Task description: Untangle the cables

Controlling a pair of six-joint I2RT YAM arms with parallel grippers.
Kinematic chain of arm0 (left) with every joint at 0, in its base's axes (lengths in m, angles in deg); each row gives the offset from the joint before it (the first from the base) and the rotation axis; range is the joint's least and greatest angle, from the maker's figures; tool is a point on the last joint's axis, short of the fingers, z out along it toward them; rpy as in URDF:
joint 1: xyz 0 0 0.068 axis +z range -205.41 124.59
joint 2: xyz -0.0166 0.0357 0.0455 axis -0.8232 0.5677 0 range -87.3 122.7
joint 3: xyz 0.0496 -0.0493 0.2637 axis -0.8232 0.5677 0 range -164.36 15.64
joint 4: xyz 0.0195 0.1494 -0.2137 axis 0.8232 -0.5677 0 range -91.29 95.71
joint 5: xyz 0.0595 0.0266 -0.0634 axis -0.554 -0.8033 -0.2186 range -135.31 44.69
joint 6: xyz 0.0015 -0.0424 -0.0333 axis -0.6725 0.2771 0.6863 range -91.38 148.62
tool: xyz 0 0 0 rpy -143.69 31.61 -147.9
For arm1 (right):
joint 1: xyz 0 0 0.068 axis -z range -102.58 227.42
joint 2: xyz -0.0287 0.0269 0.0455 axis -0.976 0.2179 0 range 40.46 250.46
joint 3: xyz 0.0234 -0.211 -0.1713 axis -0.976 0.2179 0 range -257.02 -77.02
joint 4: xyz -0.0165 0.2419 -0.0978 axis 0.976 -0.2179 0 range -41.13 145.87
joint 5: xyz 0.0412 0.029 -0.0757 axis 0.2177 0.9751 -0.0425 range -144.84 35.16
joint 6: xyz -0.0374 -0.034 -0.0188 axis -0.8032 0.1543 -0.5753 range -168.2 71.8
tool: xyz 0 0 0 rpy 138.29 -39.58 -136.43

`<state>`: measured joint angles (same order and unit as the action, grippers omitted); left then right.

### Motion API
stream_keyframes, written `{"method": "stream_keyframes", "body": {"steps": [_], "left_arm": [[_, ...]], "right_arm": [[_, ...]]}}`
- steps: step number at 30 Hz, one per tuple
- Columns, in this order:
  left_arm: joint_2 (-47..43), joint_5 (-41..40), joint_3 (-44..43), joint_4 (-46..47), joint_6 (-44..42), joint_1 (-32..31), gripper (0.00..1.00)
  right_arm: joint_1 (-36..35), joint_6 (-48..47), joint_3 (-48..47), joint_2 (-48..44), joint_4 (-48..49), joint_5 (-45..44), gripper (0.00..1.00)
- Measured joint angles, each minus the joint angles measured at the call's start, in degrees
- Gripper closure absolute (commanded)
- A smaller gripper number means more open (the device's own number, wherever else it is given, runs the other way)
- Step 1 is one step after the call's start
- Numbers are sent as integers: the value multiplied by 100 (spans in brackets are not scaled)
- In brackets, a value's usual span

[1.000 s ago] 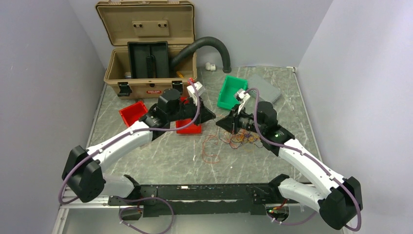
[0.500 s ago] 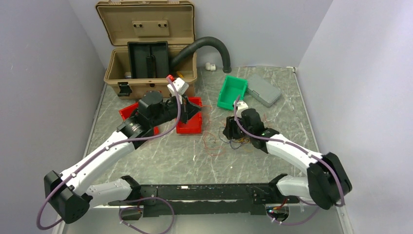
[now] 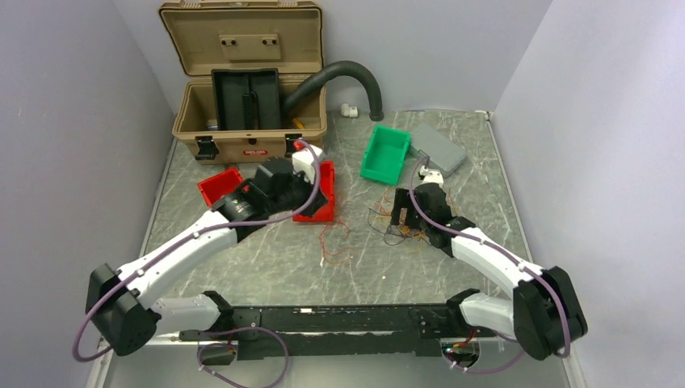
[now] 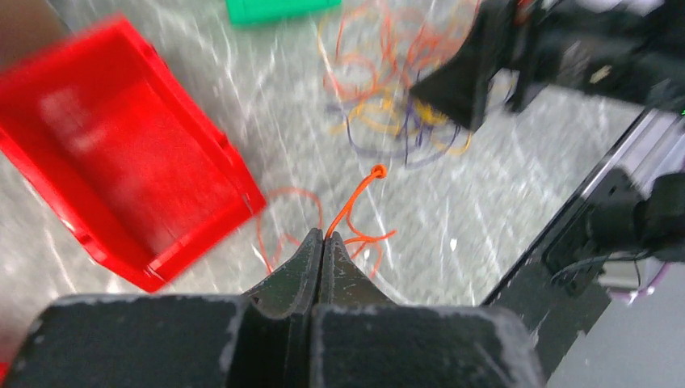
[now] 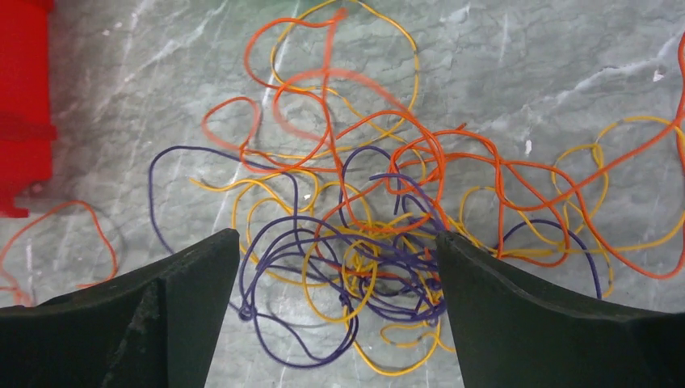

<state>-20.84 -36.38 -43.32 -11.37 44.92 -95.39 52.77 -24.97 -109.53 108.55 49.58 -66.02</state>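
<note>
Cables [image 5: 355, 250] lie tangled between the spread right tool [image 5: 335, 238]; left tool [image 4: 323, 240] pinches an orange strand [image 4: 352, 200].

The left arm [image 3: 174, 252] and right arm [image 3: 487, 253] wear white shells between bulky black joints, each trailed by a thick purple cable [image 3: 198, 233] (looping loose near the base). The fingers [image 4: 284, 279] are matte black, scuffed wedges.

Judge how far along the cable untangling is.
Done: a little orange wire lies apart near the red bin. In hand: the left tool is shut on one orange strand. Left: most orange, yellow and purple wires sit knotted in a heap under the open right tool.
</note>
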Motion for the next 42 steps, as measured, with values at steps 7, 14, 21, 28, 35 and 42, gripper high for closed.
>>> {"method": "stream_keyframes", "body": {"steps": [7,14,21,28,35,42], "left_arm": [[765,-498,356,-518,173,-737,1],[1495,-1067,356,-881,566,-1025,1],[2048,-1285,413,-686,970,-1025,1],[2796,-1491,549,-302,1316,-1073,15],[2848,-1934,726,348,1657,-1067,66],[2953,-2076,881,984,1884,-1073,100]], "right_arm": [[2,81,291,-1012,-68,35,5],[4,81,378,-1526,-83,153,5],[9,83,546,-1917,-81,278,5],[9,114,549,-2127,-81,387,6],[9,234,610,-2361,-52,498,7],[9,249,730,-2505,-4,570,7]]}}
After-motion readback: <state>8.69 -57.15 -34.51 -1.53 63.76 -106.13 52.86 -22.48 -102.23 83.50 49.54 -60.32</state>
